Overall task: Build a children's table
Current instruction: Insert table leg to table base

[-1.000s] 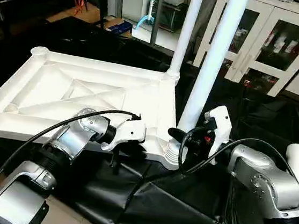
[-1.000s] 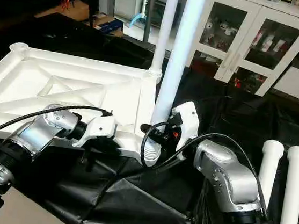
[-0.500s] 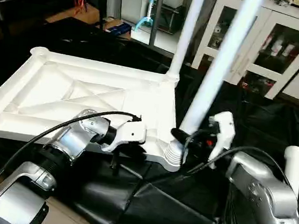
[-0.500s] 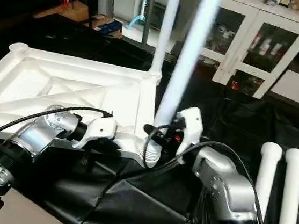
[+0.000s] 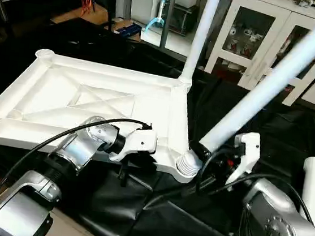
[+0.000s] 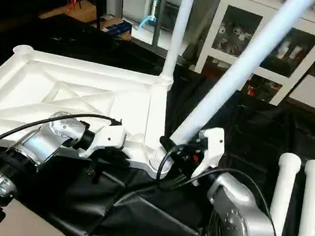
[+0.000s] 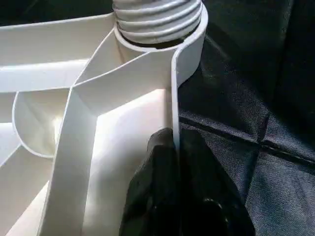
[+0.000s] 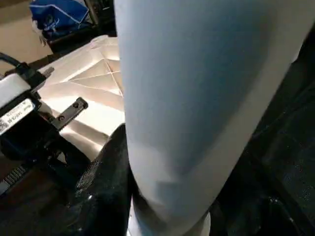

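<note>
The white tabletop (image 5: 91, 96) lies underside up on black cloth, its ribs showing. One white leg (image 5: 199, 37) stands upright in the far right corner socket. My right gripper (image 5: 205, 155) is shut on a second leg (image 5: 263, 87), which leans steeply to the right. That leg's threaded end (image 7: 157, 19) sits at the near right corner socket (image 5: 188, 164). In the right wrist view the leg (image 8: 197, 98) has a black finger (image 8: 110, 169) against it. My left gripper (image 7: 173, 147) is shut on the tabletop's near rim, close to that corner.
Two more white legs (image 6: 283, 189) (image 6: 308, 215) lie side by side on the black cloth (image 5: 134, 218) at the right. A white glass-door cabinet (image 5: 268, 45) stands behind. Bare floor shows at the lower left.
The leg in my right gripper has tipped from nearly upright to a steep lean to the right, and my right arm has swung with it. My left gripper has stayed on the rim.
</note>
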`<state>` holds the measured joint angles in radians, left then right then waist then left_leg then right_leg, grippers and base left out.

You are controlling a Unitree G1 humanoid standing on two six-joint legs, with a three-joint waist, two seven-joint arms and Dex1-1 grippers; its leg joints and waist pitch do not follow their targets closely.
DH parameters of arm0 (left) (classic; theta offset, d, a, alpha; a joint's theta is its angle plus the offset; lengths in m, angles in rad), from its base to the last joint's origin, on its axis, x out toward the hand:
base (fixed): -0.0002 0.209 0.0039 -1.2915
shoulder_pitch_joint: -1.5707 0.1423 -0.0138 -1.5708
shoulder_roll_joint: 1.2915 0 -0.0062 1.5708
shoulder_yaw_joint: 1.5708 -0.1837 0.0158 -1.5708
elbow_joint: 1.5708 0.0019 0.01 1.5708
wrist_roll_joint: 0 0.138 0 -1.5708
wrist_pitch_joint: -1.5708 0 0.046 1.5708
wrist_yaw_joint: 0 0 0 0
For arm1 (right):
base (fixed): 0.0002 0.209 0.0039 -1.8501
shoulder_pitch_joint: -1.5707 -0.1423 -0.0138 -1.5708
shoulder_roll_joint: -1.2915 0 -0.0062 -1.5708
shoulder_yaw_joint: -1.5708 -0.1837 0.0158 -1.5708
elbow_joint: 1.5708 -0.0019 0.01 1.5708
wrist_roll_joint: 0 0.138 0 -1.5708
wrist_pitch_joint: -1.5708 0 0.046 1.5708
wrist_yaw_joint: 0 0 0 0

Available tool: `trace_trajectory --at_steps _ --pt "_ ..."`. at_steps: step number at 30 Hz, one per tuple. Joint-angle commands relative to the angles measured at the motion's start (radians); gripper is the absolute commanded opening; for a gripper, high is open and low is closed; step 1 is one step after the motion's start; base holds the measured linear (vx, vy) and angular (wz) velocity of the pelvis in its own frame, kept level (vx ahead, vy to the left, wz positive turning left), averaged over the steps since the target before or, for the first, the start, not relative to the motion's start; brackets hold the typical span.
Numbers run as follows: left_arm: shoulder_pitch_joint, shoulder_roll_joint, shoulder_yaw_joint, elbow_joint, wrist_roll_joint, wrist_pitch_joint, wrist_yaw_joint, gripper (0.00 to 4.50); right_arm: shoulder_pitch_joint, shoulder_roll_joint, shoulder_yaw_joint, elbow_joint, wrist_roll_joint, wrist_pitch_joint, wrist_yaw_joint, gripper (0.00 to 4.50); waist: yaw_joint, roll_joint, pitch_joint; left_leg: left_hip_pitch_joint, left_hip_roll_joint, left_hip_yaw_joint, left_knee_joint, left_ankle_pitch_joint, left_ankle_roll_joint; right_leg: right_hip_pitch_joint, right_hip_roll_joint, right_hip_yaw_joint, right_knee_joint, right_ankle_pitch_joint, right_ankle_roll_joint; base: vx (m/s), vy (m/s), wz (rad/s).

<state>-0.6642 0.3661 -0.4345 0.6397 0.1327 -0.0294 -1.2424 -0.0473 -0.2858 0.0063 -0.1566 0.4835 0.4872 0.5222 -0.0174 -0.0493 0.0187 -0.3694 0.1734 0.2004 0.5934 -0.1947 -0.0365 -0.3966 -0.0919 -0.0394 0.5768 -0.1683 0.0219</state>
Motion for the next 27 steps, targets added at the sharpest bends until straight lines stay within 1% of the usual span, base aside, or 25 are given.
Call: trace_trajectory --at_steps 1,3,4,5,6,7,8,9,10,11,12,13,14,15,16,17,18,19,20,23,24,25,27 --pt "0.019 0.016 -0.032 0.028 0.041 0.008 -0.005 0.00 0.065 -0.035 -0.002 0.064 -0.086 0.030 -0.056 1.85 -0.004 0.015 -0.031 0.019 0.061 -0.038 -0.097 -0.461 -0.055 0.007 -0.052 0.036 -0.080 -0.389 -0.166 0.000 0.000 0.00" --pt "0.019 0.016 -0.032 0.029 0.041 0.007 -0.004 0.00 0.075 -0.044 0.018 0.053 -0.099 0.022 -0.050 1.85 -0.004 0.015 -0.030 0.021 0.061 -0.038 -0.097 -0.473 -0.056 0.004 -0.052 0.037 -0.082 -0.403 -0.162 0.000 0.000 0.00" --pt "0.019 0.016 -0.032 0.029 0.041 0.007 -0.004 0.00 0.078 -0.049 0.026 0.049 -0.104 0.021 -0.047 1.85 -0.005 0.015 -0.029 0.019 0.061 -0.040 -0.099 -0.473 -0.058 0.006 -0.051 0.036 -0.082 -0.404 -0.159 0.000 0.000 0.00" --pt "0.018 0.016 -0.032 0.029 0.041 0.006 -0.004 0.00 0.078 -0.052 0.033 0.047 -0.107 0.021 -0.044 1.85 -0.005 0.016 -0.030 0.020 0.061 -0.040 -0.099 -0.474 -0.059 0.006 -0.051 0.036 -0.081 -0.402 -0.159 0.000 0.000 0.00" --pt "0.018 0.016 -0.032 0.030 0.042 0.006 -0.004 0.00 0.079 -0.062 0.050 0.042 -0.116 0.025 -0.038 1.85 -0.005 0.015 -0.030 0.019 0.061 -0.040 -0.099 -0.475 -0.059 0.006 -0.051 0.036 -0.081 -0.400 -0.158 0.000 0.000 0.00" --pt "0.016 0.015 -0.033 0.031 0.043 0.005 -0.004 0.00 0.074 -0.073 0.068 0.039 -0.122 0.039 -0.029 1.85 -0.005 0.021 -0.030 0.020 0.061 -0.040 -0.099 -0.471 -0.059 0.006 -0.051 0.037 -0.081 -0.391 -0.159 0.000 0.000 0.00" --pt "0.016 0.015 -0.033 0.031 0.043 0.005 -0.004 0.00 0.074 -0.073 0.068 0.039 -0.122 0.039 -0.029 1.85 -0.006 0.017 -0.030 0.018 0.061 -0.039 -0.099 -0.469 -0.057 0.007 -0.050 0.037 -0.081 -0.387 -0.159 0.000 0.000 0.00" --pt "0.015 0.015 -0.033 0.033 0.043 0.005 -0.004 0.00 0.071 -0.081 0.080 0.037 -0.126 0.049 -0.022 1.85 -0.005 0.017 -0.030 0.019 0.061 -0.039 -0.099 -0.467 -0.055 0.008 -0.050 0.037 -0.081 -0.385 -0.160 0.000 0.000 0.00" --pt "0.015 0.015 -0.033 0.034 0.043 0.005 -0.004 0.00 0.067 -0.091 0.096 0.034 -0.131 0.062 -0.014 1.85 -0.005 0.016 -0.031 0.016 0.060 -0.039 -0.099 -0.458 -0.052 0.010 -0.051 0.037 -0.080 -0.379 -0.161 0.000 0.000 0.00" --pt "0.015 0.015 -0.033 0.034 0.043 0.005 -0.004 0.00 0.067 -0.091 0.096 0.034 -0.131 0.062 -0.014 1.85 -0.005 0.016 -0.030 0.017 0.061 -0.038 -0.099 -0.453 -0.049 0.009 -0.051 0.038 -0.080 -0.377 -0.162 0.000 0.000 0.00" --pt "0.015 0.016 -0.034 0.034 0.044 0.004 -0.004 0.00 0.060 -0.103 0.117 0.034 -0.136 0.076 0.000 1.85 -0.005 0.012 -0.029 0.016 0.061 -0.038 -0.099 -0.454 -0.047 0.010 -0.051 0.038 -0.081 -0.384 -0.162 0.000 0.000 0.00" --pt "0.015 0.016 -0.035 0.034 0.044 0.004 -0.004 0.00 0.056 -0.110 0.130 0.033 -0.141 0.084 0.009 1.85 -0.004 0.014 -0.030 0.017 0.061 -0.039 -0.099 -0.454 -0.046 0.011 -0.052 0.038 -0.081 -0.394 -0.159 0.000 0.000 0.00" --pt "0.017 0.018 -0.036 0.032 0.044 0.004 -0.004 0.00 0.050 -0.117 0.146 0.034 -0.145 0.093 0.020 1.85 -0.005 0.015 -0.028 0.017 0.061 -0.039 -0.099 -0.460 -0.047 0.009 -0.052 0.038 -0.082 -0.406 -0.158 0.000 0.000 0.00" --pt "0.017 0.018 -0.036 0.032 0.044 0.004 -0.004 0.00 0.050 -0.117 0.146 0.034 -0.145 0.093 0.020 1.85 -0.006 0.015 -0.028 0.016 0.061 -0.039 -0.099 -0.465 -0.048 0.009 -0.052 0.038 -0.083 -0.415 -0.155 0.000 0.000 0.00" --pt "0.018 0.019 -0.036 0.030 0.044 0.005 -0.004 0.00 0.045 -0.122 0.158 0.034 -0.147 0.099 0.031 1.85 -0.007 0.007 -0.028 0.018 0.061 -0.039 -0.099 -0.473 -0.048 0.007 -0.052 0.037 -0.085 -0.433 -0.149 0.000 0.000 0.00" --pt "0.018 0.019 -0.036 0.030 0.044 0.005 -0.004 0.00 0.045 -0.122 0.158 0.034 -0.147 0.099 0.031 1.85 -0.006 0.013 -0.027 0.019 0.062 -0.041 -0.099 -0.479 -0.050 0.004 -0.053 0.038 -0.086 -0.446 -0.145 0.000 0.000 0.00" --pt "0.021 0.020 -0.036 0.025 0.044 0.006 -0.003 0.00 0.040 -0.130 0.172 0.030 -0.150 0.106 0.044 1.85 -0.007 0.009 -0.027 0.019 0.061 -0.040 -0.099 -0.483 -0.051 0.003 -0.053 0.038 -0.088 -0.453 -0.143 0.000 0.000 0.00" --pt "0.023 0.020 -0.035 0.024 0.044 0.007 -0.003 0.00 0.039 -0.134 0.179 0.028 -0.150 0.110 0.049 1.85 -0.007 0.011 -0.028 0.019 0.062 -0.043 -0.100 -0.489 -0.054 0.004 -0.053 0.037 -0.087 -0.457 -0.140 0.000 0.000 0.00" --pt "0.024 0.021 -0.035 0.022 0.043 0.008 -0.003 0.00 0.037 -0.138 0.185 0.026 -0.150 0.113 0.055 1.85 -0.008 0.009 -0.028 0.020 0.062 -0.043 -0.100 -0.490 -0.056 0.003 -0.052 0.037 -0.086 -0.455 -0.137 0.000 0.000 0.00" --pt "0.028 0.023 -0.034 0.018 0.042 0.010 -0.002 0.00 0.030 -0.161 0.217 0.019 -0.145 0.137 0.081 1.85 -0.007 0.010 -0.029 0.019 0.063 -0.043 -0.101 -0.484 -0.058 0.004 -0.051 0.038 -0.085 -0.423 -0.141 0.000 0.000 0.00" --pt "0.029 0.023 -0.034 0.017 0.042 0.011 -0.002 0.00 0.027 -0.172 0.231 0.018 -0.144 0.146 0.092 1.85 -0.007 0.003 -0.031 0.019 0.064 -0.041 -0.101 -0.472 -0.055 0.005 -0.051 0.038 -0.082 -0.400 -0.146 0.000 0.000 0.00" --pt "0.030 0.024 -0.033 0.016 0.042 0.011 -0.001 0.00 0.017 -0.190 0.253 0.027 -0.143 0.181 0.098 1.85 -0.005 0.007 -0.032 0.019 0.064 -0.040 -0.100 -0.462 -0.055 0.006 -0.051 0.039 -0.081 -0.381 -0.151 0.000 0.000 0.00" --pt "0.030 0.023 -0.033 0.016 0.042 0.011 -0.001 0.00 0.016 -0.192 0.255 0.027 -0.142 0.186 0.098 1.85 -0.005 0.006 -0.033 0.017 0.064 -0.039 -0.101 -0.439 -0.053 0.010 -0.050 0.039 -0.077 -0.344 -0.158 0.000 0.000 0.00"
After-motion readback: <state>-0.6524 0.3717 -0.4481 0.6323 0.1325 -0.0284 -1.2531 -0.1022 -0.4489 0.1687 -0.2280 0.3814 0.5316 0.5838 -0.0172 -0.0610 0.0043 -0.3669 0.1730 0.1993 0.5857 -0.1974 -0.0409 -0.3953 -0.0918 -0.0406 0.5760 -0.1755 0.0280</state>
